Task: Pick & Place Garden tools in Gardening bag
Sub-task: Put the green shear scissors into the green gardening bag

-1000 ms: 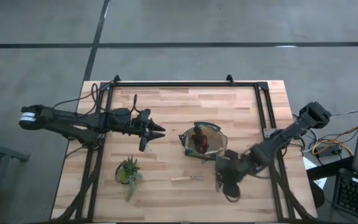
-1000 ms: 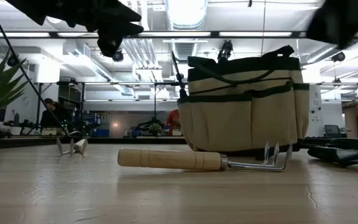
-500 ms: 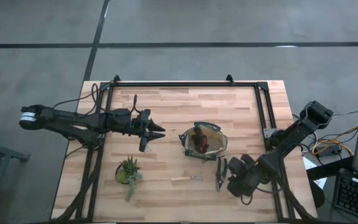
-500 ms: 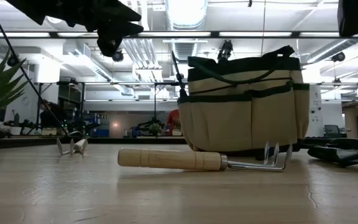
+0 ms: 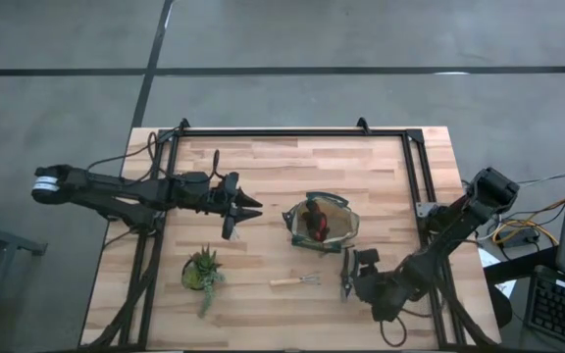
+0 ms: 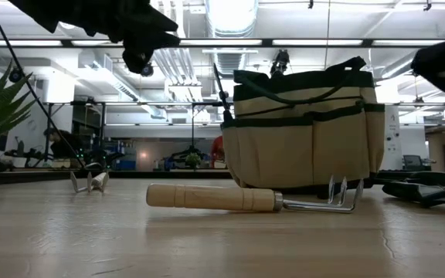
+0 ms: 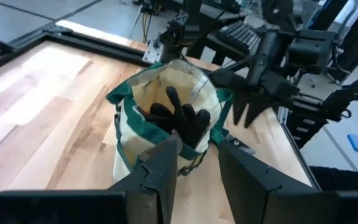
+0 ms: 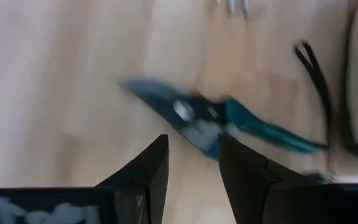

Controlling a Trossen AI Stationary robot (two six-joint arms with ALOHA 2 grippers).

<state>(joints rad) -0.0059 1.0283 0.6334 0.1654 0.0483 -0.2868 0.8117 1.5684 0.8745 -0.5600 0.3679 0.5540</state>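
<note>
High view: right hand (image 5: 359, 277) sits low over the table (image 5: 263, 167), just beside the pruning shears (image 5: 346, 274), which lie flat between it and the rake (image 5: 295, 281). The bag (image 5: 320, 223) stands just beyond the shears, glove (image 5: 315, 224) already inside. Left hand (image 5: 246, 207) waits well off to the bag's far side; the plant (image 5: 203, 270) is nearer to it than to the right hand. From here I cannot make out the right fingers.

Low view: bag upright, rake (image 6: 249, 199) lying in front of it, a second pronged tool (image 6: 89, 181) far back. The shears (image 6: 427, 190) are cut off at the frame edge; neither hand's fingers show clearly.

Left wrist view: left fingers (image 7: 163, 168) spread apart, empty, pointing at the bag (image 7: 166, 118) with the dark glove (image 7: 182, 118) in it.

Right wrist view: right fingers (image 8: 148, 171) parted, nothing between them; shears (image 8: 216, 121) lie just ahead, blurred, blades toward one side, teal-tinged handles the other.

Judgement: shears look rigid, fairly heavy for their size, metal blades slippery. Best grip is probably across the pivot or upper handles, where the weight balances. Whether the handles are latched closed is not visible.
</note>
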